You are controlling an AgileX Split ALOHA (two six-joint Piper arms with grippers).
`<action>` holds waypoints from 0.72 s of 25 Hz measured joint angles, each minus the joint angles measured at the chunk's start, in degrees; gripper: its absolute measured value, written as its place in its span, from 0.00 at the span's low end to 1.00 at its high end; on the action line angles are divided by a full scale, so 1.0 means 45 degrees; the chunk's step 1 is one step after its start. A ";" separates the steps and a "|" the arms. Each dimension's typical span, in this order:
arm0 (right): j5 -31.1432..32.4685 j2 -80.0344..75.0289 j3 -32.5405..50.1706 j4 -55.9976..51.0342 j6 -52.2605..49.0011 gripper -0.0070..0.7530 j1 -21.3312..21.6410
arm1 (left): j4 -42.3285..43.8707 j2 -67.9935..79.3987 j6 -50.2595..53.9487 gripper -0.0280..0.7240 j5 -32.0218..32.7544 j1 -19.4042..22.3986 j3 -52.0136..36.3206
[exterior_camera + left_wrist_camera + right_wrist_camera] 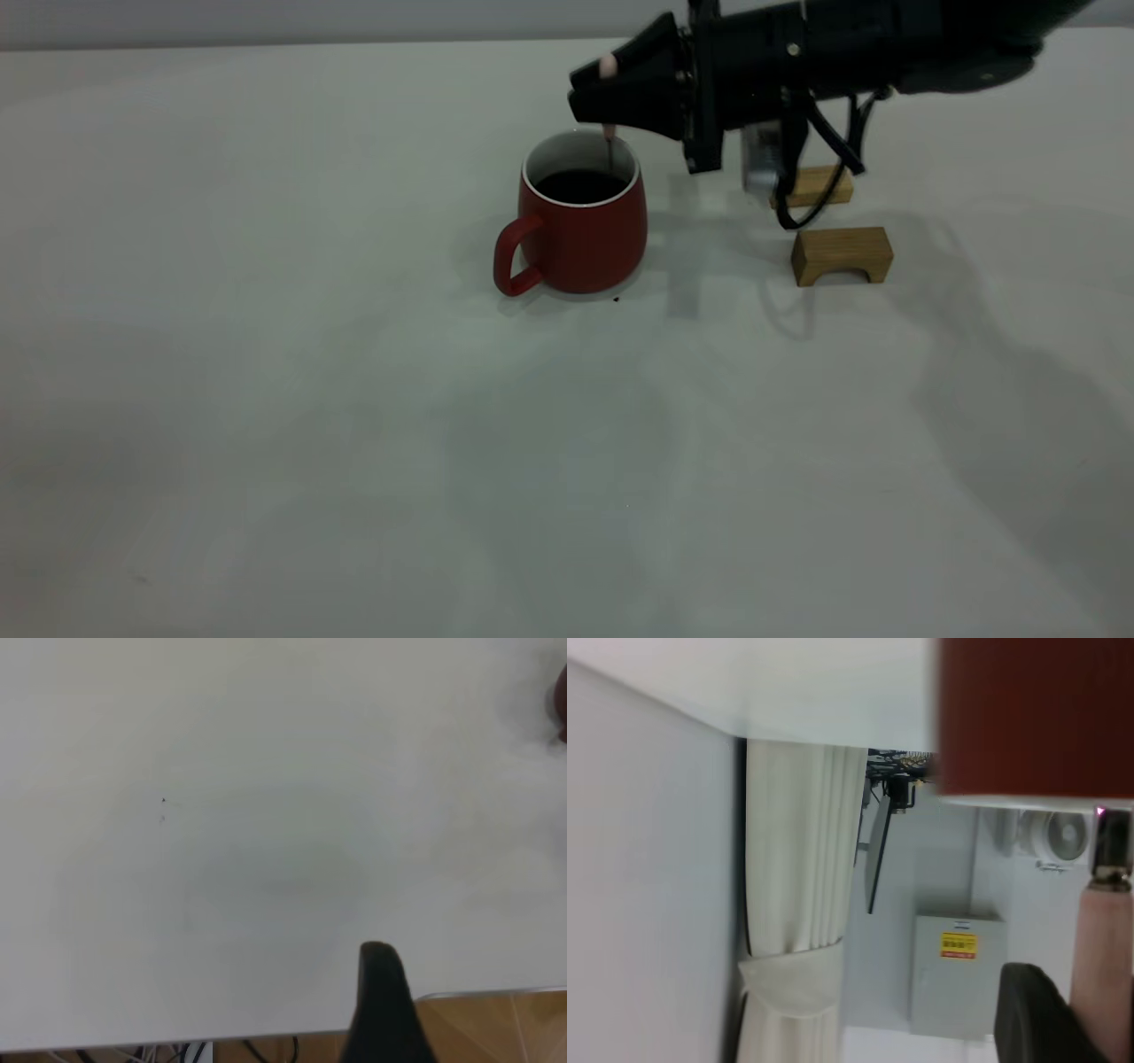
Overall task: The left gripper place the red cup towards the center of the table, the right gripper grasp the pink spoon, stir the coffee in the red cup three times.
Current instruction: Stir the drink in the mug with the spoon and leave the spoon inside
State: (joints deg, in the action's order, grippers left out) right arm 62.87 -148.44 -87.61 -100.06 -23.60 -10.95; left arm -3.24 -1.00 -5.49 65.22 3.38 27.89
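Stirring step in hand: right gripper [595, 93], upper centre-right, clamped on pink spoon [609, 133], bowl dipped into coffee [580, 186] inside red cup [580, 221], mid-frame; next, probably small circles clear of rim; left gripper [383, 1001] parked, grip unreadable.

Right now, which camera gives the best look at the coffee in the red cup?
The exterior view: it looks down into the red cup, showing the coffee as a dark surface with the pink spoon dipping in. The right wrist view shows only the cup's wall; the left wrist view catches a red sliver at its edge. Neither shows coffee.
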 joint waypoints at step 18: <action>0.0156 -0.0774 -0.1781 -0.0211 -0.0368 0.17 -0.0163 | 0.0000 0.0000 0.0000 0.82 0.0000 0.0000 0.0000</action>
State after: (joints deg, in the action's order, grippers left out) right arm 63.58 -151.93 -95.62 -101.01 -25.26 -11.69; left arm -3.24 -1.00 -5.49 65.22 3.38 27.89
